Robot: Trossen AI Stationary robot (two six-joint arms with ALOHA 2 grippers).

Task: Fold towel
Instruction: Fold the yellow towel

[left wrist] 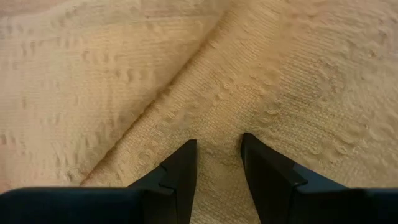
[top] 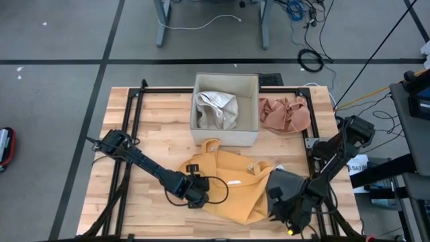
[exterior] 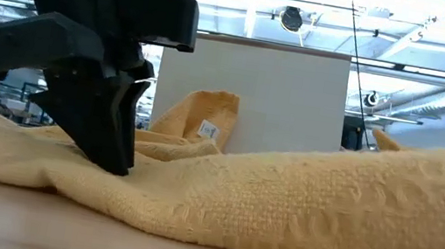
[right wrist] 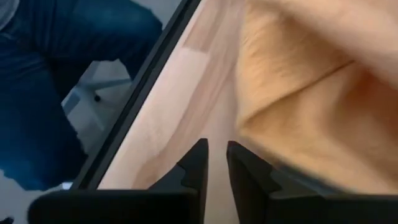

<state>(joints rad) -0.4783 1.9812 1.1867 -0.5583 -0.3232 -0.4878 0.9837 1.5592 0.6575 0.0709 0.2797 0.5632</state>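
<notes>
The yellow towel [top: 228, 188] lies crumpled on the near middle of the wooden table, one corner raised against the white box [exterior: 206, 113]. My left gripper [top: 196, 195] points steeply down onto the towel's left part [left wrist: 217, 93], and in the low view it stands at the left [exterior: 115, 161]. My right gripper [top: 274, 210] hovers by the towel's near right edge [right wrist: 311, 93], over bare wood. Its fingers [right wrist: 214, 168] are a narrow gap apart with nothing between them. My left gripper comes from above, slanting down, with a raised fold of the towel [left wrist: 219, 146] between its two fingers [left wrist: 180, 174]. The fold runs on diagonally past the fingertips. How many layers it holds does not show. The towel stays on the table, slack all around.
A white box [top: 225, 111] with a pale cloth inside stands at the far middle, and a pink cloth [top: 285, 114] lies to its right. A black rail [right wrist: 143, 81] runs along the table's edge. Beyond it are a person's legs in blue jeans [right wrist: 50, 93].
</notes>
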